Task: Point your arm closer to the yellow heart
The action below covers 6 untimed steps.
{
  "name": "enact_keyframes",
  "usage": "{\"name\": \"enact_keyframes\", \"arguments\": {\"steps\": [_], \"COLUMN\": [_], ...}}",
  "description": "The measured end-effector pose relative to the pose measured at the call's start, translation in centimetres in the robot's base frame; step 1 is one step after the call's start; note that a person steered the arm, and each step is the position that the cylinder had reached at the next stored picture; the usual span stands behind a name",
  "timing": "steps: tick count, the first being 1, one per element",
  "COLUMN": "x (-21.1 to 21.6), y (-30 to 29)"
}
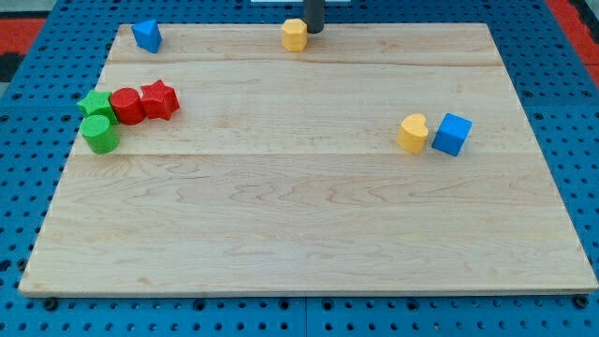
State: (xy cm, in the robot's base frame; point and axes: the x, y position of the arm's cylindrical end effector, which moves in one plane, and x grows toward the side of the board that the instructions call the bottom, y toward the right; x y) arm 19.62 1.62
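The yellow heart (413, 133) lies on the wooden board (309, 215) at the view's right, touching or nearly touching a blue cube (453, 134) on its right. My tip (314, 31) is at the view's top centre, just right of a yellow hexagonal block (295, 35). The tip stands far from the yellow heart, up and to the left of it. Only the rod's lower end shows.
A blue block (146, 36) sits at the top left corner. At the left edge a red star (160, 99), a red cylinder (126, 106), a green star (95, 104) and a green cylinder (99, 135) are clustered. Blue pegboard surrounds the board.
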Motion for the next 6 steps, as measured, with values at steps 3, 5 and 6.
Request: {"name": "enact_keyframes", "arguments": {"steps": [3, 5, 6], "x": [3.6, 17.3, 26.9], "y": [2.2, -5.6, -1.6]}}
